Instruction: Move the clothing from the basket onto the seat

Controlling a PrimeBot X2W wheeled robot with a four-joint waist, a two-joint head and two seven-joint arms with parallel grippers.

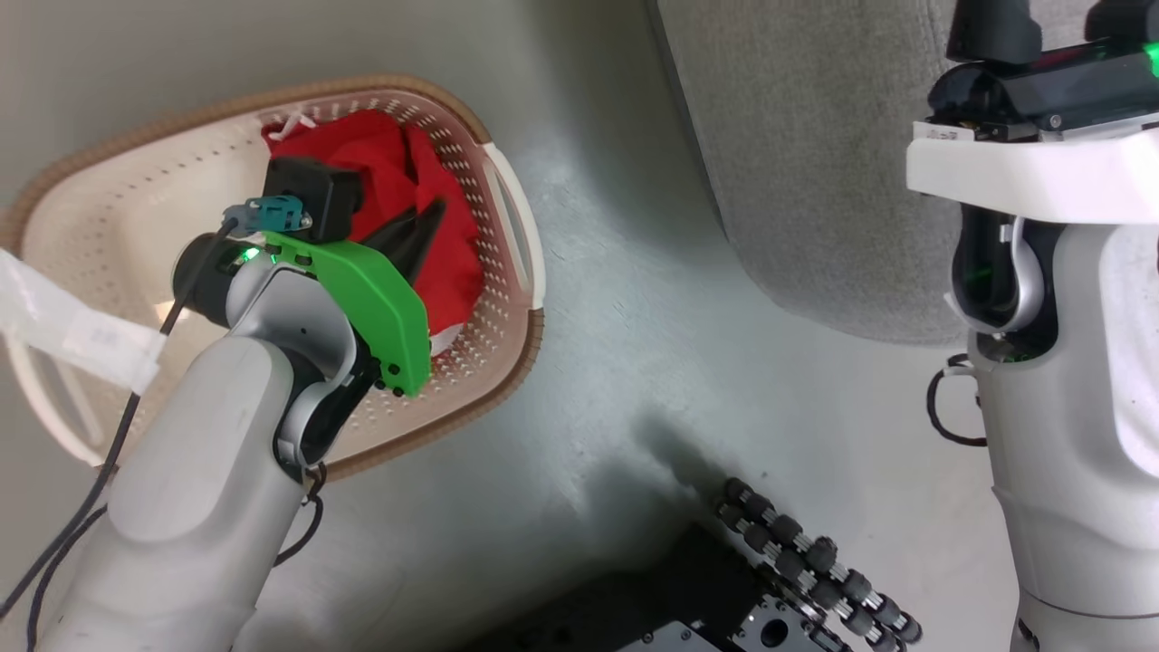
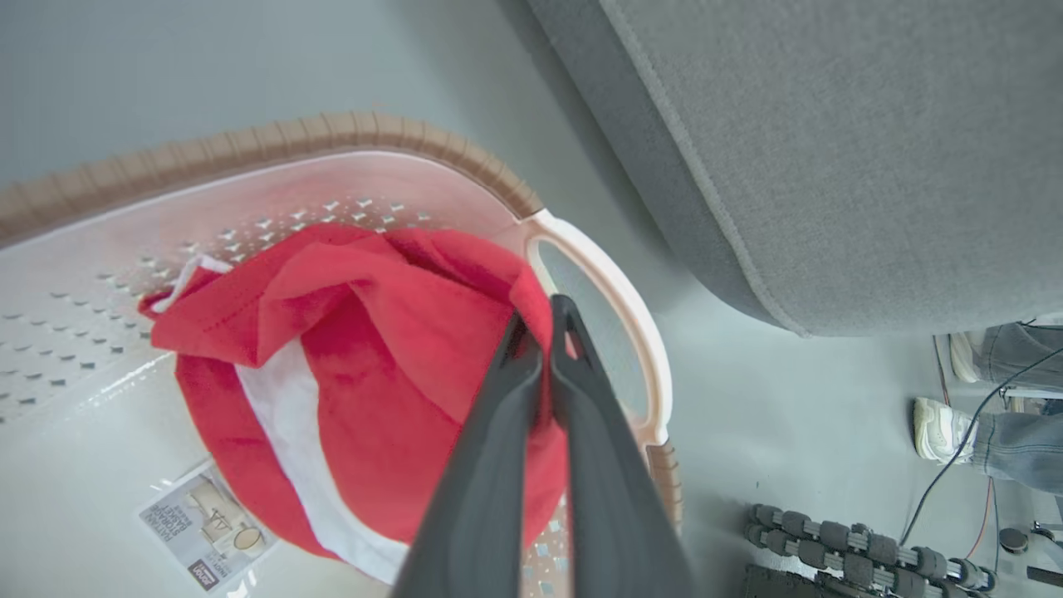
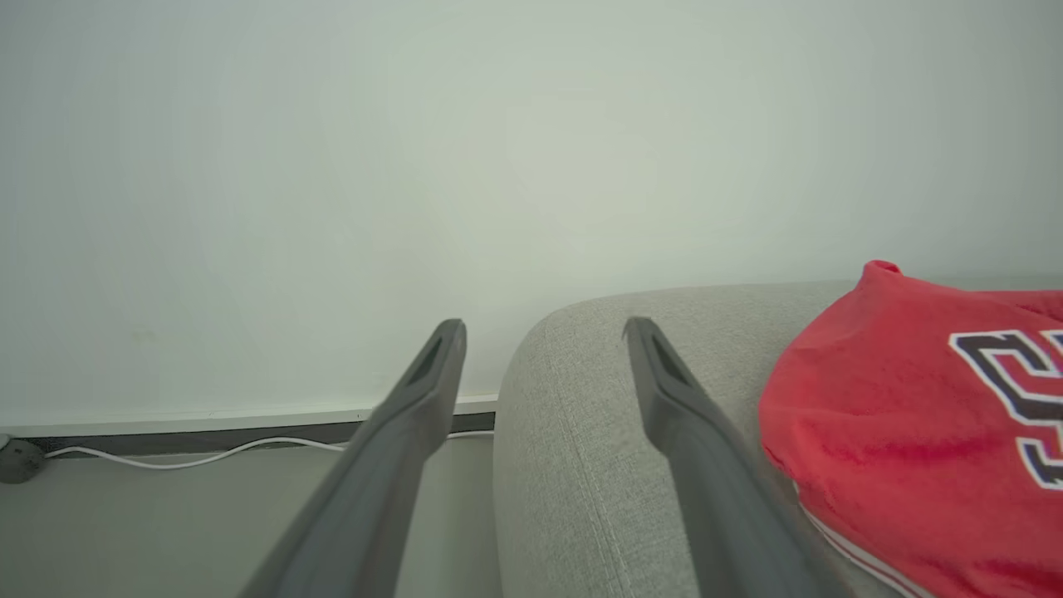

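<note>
left gripper (image 2: pixel 541 314): fingers pressed together, pinching a raised fold at the right edge of the red cloth, down inside the basket
striped garment (image 2: pixel 374 357): crumpled in the right end of the basket, red with a white band showing, resting against the perforated wall
handling: soft, light and limp; it will likely sag and trail from a single pinch, so a thick bunched fold should hold better than a thin hem; the cloth looks smooth, so a shallow grip could slip
basket (image 2: pixel 274 141): on the floor near the seat, brown rim, white handle close to the fingers; paper label (image 2: pixel 203 531) bare on its bottom
seat (image 2: pixel 830 149): grey upholstery, rounded corner to the basket's right
jersey (image 3: pixel 897 382): already lying on the seat, black lettering up
right gripper (image 3: pixel 544 326): fingers spread apart, nothing between them, by the seat's edge
progress: one garment across, one to lift
</note>
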